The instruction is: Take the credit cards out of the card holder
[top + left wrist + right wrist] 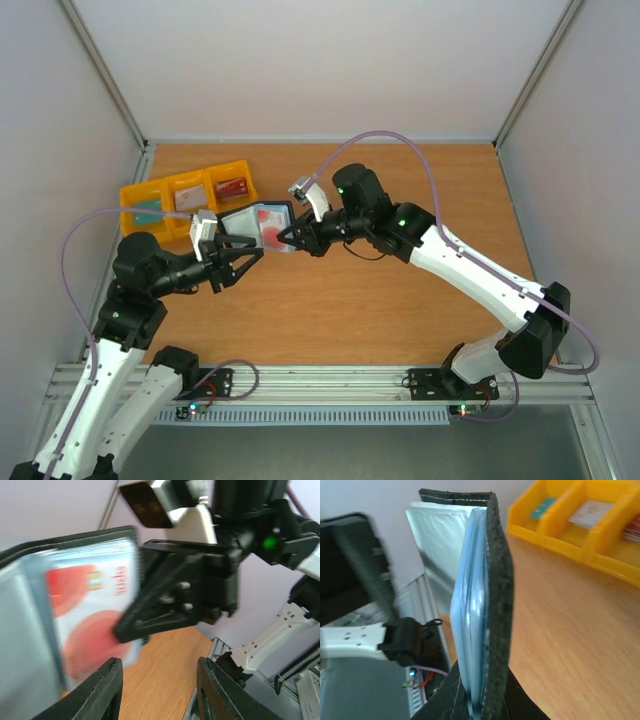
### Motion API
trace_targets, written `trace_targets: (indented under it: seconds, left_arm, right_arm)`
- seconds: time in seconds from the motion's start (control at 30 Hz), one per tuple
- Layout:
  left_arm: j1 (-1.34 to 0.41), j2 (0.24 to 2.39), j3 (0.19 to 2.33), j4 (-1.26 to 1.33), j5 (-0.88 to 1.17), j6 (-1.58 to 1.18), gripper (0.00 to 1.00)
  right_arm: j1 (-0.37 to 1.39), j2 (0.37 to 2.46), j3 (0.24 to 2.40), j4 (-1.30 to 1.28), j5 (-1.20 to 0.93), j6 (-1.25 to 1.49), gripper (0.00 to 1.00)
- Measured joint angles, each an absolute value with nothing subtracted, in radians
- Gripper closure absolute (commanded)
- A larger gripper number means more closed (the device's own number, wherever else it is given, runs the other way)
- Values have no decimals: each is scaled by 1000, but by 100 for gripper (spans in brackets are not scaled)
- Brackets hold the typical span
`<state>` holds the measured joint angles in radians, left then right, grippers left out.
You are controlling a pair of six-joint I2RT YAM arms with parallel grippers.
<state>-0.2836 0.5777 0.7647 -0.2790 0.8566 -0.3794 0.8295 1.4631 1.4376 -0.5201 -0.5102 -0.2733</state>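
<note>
The card holder [250, 220] is a black wallet, held open above the table. My right gripper [290, 238] is shut on its right edge. In the right wrist view I see the card holder [496, 580] edge-on, pinched between my right gripper [481, 702]. In the left wrist view a white credit card with a big red circle [95, 630] sits in the grey-blue pocket. The right gripper's fingers [150, 617] clamp that side. My left gripper [243, 268] is open and empty just beside the wallet; it also shows in the left wrist view [157, 690].
A row of yellow bins [185, 195] with teal, whitish and red cards stands at the back left of the wooden table [400, 300]. The bins also show in the right wrist view [580, 520]. Grey walls enclose the table.
</note>
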Motion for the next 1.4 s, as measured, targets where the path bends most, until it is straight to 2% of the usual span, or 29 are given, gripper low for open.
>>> trace_targets:
  seconds: [0.4,0.6,0.7,0.77,0.87,0.93,0.97,1.07,1.23,1.4]
  left_arm:
    - [-284,556,762,-313,818,-387,63]
    - [-283,559,755,-253,878,-411,81]
    - [-282,568,747,-226,899,-421,99]
    - [-281,570,741,-213,915,-434,100]
    - [-280,569,739,-206,934,-441,100]
    - [-280,564,738,-205,939,-448,100]
    - [-280,560,736,-204,942,-455,100]
    - [-282,553,733,-197,946,-476,100]
    - [-282,543,732,-194,951,-494,100]
    - [-282,536,712,-150,958,-514,100]
  right_arm:
    - [815,1371,1333,-339,-844,-312,99]
    - [813,1371,1328,-310,-905,-323,99]
    - [818,1373,1336,-318,-912,-349,99]
    - [819,1373,1340,-331,-911,-364,98]
    - [817,1372,1346,-351,-913,-389,91]
    - [816,1370,1346,-356,-916,-404,76]
    - [817,1370,1347,-361,-919,-412,71]
    - [820,1370,1351,-377,-945,-427,68]
    - [821,1367,1351,-385,-959,-431,74]
    - [792,1357,1351,-401,-974,-442,93]
